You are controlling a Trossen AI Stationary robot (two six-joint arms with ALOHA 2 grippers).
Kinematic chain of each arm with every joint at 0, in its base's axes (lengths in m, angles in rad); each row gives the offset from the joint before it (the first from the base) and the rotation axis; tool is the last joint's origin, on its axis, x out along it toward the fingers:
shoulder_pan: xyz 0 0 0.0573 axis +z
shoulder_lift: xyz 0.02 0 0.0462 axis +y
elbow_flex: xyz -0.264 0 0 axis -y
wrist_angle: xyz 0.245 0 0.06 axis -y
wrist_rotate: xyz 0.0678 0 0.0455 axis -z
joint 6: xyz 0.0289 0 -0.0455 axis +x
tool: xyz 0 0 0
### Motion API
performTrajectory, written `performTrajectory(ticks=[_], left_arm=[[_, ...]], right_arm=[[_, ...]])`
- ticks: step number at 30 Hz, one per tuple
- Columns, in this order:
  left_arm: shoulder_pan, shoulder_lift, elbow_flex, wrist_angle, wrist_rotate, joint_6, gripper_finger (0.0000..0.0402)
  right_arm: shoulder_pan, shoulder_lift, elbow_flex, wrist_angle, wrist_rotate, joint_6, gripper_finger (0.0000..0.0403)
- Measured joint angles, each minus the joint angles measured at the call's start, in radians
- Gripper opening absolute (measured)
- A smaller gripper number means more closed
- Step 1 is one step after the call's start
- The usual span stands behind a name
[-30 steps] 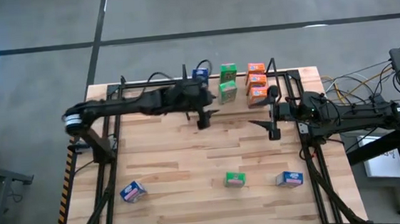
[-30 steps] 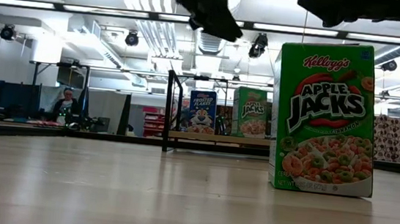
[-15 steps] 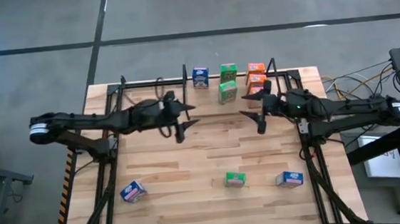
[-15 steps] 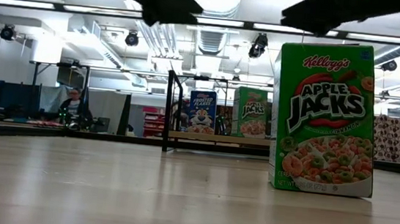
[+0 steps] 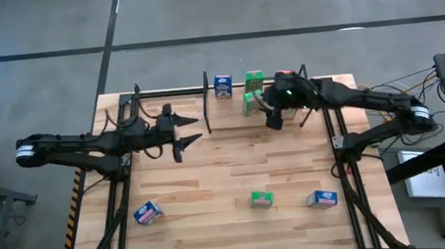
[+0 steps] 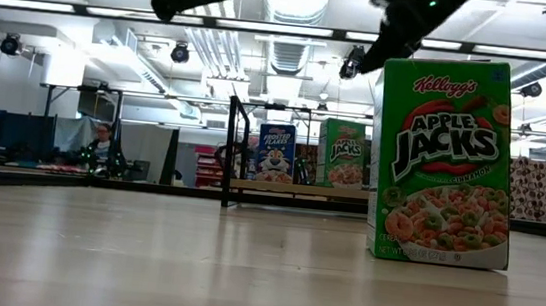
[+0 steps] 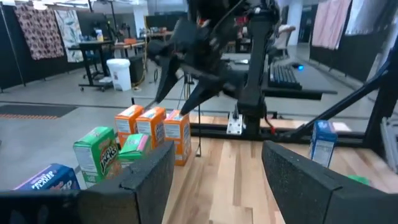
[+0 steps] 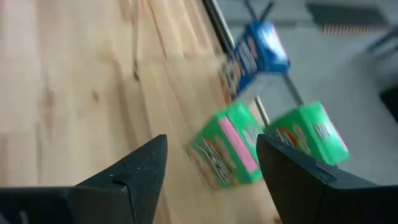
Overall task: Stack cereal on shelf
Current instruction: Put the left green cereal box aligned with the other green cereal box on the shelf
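On the left side of the desk (image 5: 227, 188), the left gripper (image 5: 185, 136) hangs over bare wood with its fingers spread wide and nothing between them. A blue box (image 5: 147, 213) lies near the front left corner. A green box (image 5: 261, 199) stands at the front middle (it fills the low view), and another blue box (image 5: 321, 199) is at the front right. At the back, the shelf (image 5: 212, 89) carries a third blue box (image 5: 222, 85), then two green boxes (image 5: 253, 93); one of them leans. The orange boxes (image 7: 152, 129) stand beside them, three in a row in the left wrist view. The right gripper (image 5: 274, 118) hovers just in front of the green boxes, fingers wide apart and holding nothing.
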Motion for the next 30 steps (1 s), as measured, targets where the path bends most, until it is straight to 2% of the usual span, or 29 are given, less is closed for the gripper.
performTrajectory(ticks=[5, 9, 14, 20, 30], left_arm=[[0.0, -0.061, -0.009, -0.037, 0.0, -0.028, 0.0225], [0.0, -0.083, -0.012, -0.065, 0.0, -0.037, 0.0225], [0.0, -0.087, -0.012, -0.082, 0.0, -0.037, 0.0225], [0.0, -0.083, -0.012, -0.084, 0.001, -0.037, 0.0225], [0.0, -0.078, -0.012, -0.082, 0.001, -0.037, 0.0225]], right_arm=[[-0.081, 0.158, 0.175, -0.184, -0.036, -0.056, 0.0267], [-0.123, 0.269, 0.283, -0.275, -0.13, -0.166, 0.0296], [-0.157, 0.382, 0.389, -0.348, -0.154, -0.27, 0.0317], [-0.189, 0.466, 0.468, -0.406, -0.154, -0.314, 0.0316], [-0.239, 0.524, 0.478, -0.415, -0.207, -0.341, 0.0302]])
